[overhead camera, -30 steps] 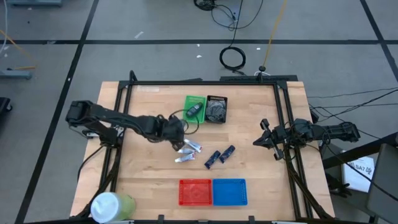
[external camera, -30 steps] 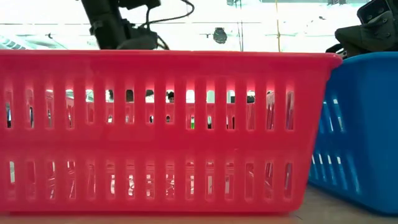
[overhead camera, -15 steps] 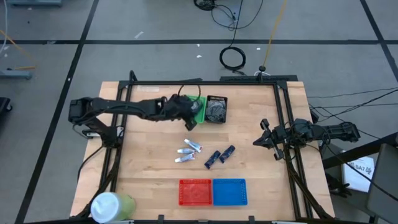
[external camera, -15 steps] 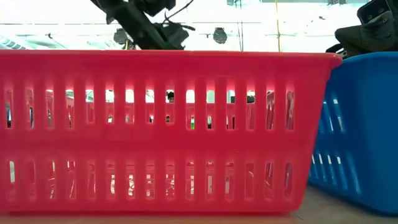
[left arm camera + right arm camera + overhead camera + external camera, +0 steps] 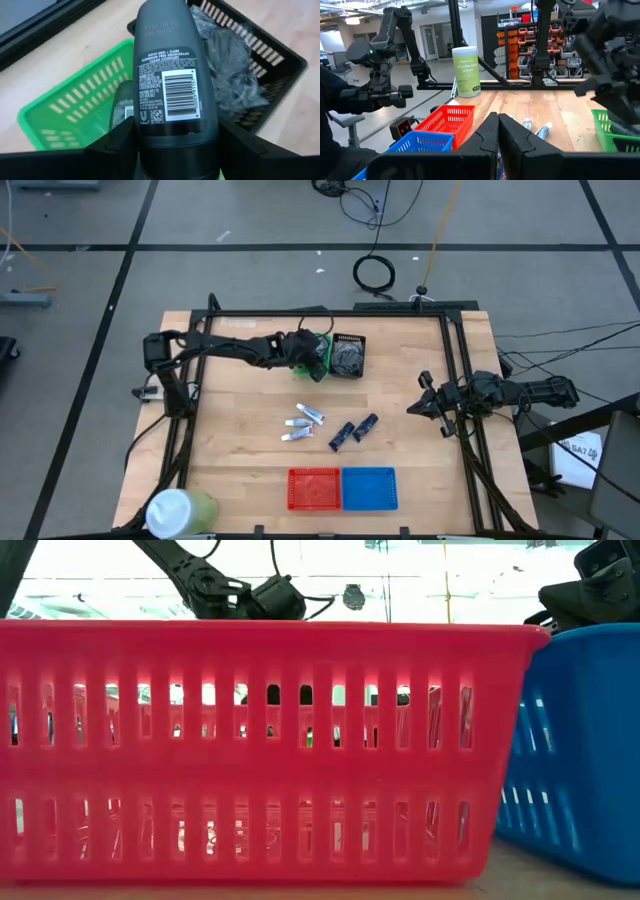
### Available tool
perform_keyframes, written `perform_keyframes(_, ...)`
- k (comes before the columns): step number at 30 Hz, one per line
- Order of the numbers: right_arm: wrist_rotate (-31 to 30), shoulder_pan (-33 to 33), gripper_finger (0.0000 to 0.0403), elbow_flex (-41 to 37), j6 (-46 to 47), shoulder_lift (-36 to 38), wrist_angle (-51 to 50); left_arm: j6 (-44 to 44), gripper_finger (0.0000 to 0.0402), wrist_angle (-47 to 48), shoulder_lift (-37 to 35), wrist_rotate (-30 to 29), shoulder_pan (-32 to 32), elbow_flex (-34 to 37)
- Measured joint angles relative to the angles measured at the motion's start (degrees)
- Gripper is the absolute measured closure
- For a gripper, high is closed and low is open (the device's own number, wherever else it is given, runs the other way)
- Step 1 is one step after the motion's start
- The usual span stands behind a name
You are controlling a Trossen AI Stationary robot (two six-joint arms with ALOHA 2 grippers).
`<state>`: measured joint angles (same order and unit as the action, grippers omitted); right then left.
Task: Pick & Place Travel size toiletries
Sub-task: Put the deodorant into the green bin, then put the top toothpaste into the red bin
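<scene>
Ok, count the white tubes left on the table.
3: all loose mid-table, left of the navy tubes: one, one, one. None seems hidden.

A wooden counter (image 5: 240, 445) bordered by a black frame carries four small slotted trays. The green tray (image 5: 318, 347) and the black tray (image 5: 349, 355) sit side by side near the far edge, touching; crumpled dark material lies in the black one. The red tray (image 5: 313, 488) and the blue tray (image 5: 369, 488) stand edge to edge at the near side. A pale green-white wipes canister (image 5: 178, 511) stands at the near left corner. A coiled black cable (image 5: 374, 274) lies on the floor beyond.
</scene>
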<state>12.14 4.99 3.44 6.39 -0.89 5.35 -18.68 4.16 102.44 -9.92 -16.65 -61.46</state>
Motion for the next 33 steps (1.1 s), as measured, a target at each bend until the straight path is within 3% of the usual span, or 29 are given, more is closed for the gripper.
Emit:
perform_keyframes(10,0.0,0.0,0.0403,0.0,0.0,0.0,0.0,-2.5,0.0201,1.0,1.5,1.1,-0.1,0.0)
perform_keyframes(19,0.0,0.0,0.0403,0.0,0.0,0.0,0.0,-3.1,0.0149,3.2,1.1,1.1,-0.1,0.0)
perform_keyframes(33,0.0,0.0,0.0403,0.0,0.0,0.0,0.0,-2.0,0.018,2.1,1.1,1.1,-0.1,0.0)
